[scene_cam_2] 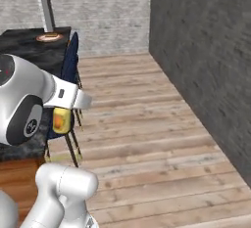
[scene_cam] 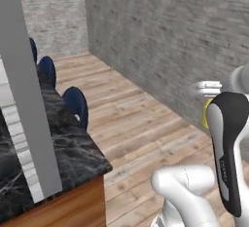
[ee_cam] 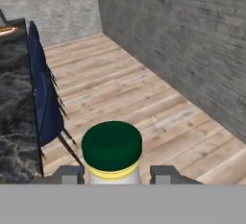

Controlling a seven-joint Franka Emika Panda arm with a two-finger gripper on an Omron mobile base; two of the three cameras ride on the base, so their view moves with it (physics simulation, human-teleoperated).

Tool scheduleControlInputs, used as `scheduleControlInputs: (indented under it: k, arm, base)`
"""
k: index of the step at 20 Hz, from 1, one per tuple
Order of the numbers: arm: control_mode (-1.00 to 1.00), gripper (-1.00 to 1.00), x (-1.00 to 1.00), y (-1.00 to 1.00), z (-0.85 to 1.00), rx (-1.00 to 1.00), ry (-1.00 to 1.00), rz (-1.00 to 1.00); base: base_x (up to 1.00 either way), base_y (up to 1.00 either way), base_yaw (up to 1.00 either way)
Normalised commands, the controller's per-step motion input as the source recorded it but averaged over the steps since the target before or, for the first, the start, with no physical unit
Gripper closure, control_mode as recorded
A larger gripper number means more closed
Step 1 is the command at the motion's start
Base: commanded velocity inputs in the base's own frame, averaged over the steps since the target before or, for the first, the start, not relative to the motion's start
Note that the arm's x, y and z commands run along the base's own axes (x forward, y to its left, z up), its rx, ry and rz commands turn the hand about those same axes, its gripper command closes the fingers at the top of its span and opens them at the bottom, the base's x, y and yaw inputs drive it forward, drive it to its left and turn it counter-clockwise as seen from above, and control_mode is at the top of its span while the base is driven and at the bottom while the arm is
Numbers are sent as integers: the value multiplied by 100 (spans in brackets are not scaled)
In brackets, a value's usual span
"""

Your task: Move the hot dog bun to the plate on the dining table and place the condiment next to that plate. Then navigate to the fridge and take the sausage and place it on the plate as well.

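A small yellow plastic bottle, the condiment (ee_cam: 111, 158), sits at the bottom centre of the hand view with its round, matte dark green cap toward the camera, and its long axis runs across the end effector (ee_cam: 114, 174). The two dark finger tips press on either side of the bottle just below the cap, gripping it. In the right base view the same bottle shows at middle left as a yellow body with an orange-toned label, hanging under the white wrist. One slab of black marble with white veins, the counter (ee_cam: 17, 107), fills the left side of the hand view, and it rests on a wooden base in the lower left of the left base view. One round plate (scene_cam_2: 49, 37) with a red-orange rim lies at the counter's far end, upper left of the right base view. Three blue chairs (scene_cam: 75, 105) with rounded backs line the counter's edge. The wooden floor (scene_cam_2: 147, 139) is pale planks, and a rough grey brick wall (scene_cam: 165, 41) runs along the right.
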Motion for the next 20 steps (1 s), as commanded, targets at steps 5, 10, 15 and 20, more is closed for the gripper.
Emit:
scheduleControlInputs:
  k: [5, 10, 15, 20]
  arm:
    - [100, 100, 0, 0, 0, 0, 0, 0]
    - [100, 100, 0, 0, 0, 0, 0, 0]
    - [100, 100, 0, 0, 0, 0, 0, 0]
    - [100, 100, 0, 0, 0, 0, 0, 0]
  base:
    - [100, -69, 46]
    - [99, -77, 46]
    - [92, -79, 48]
    - [98, -76, 47]
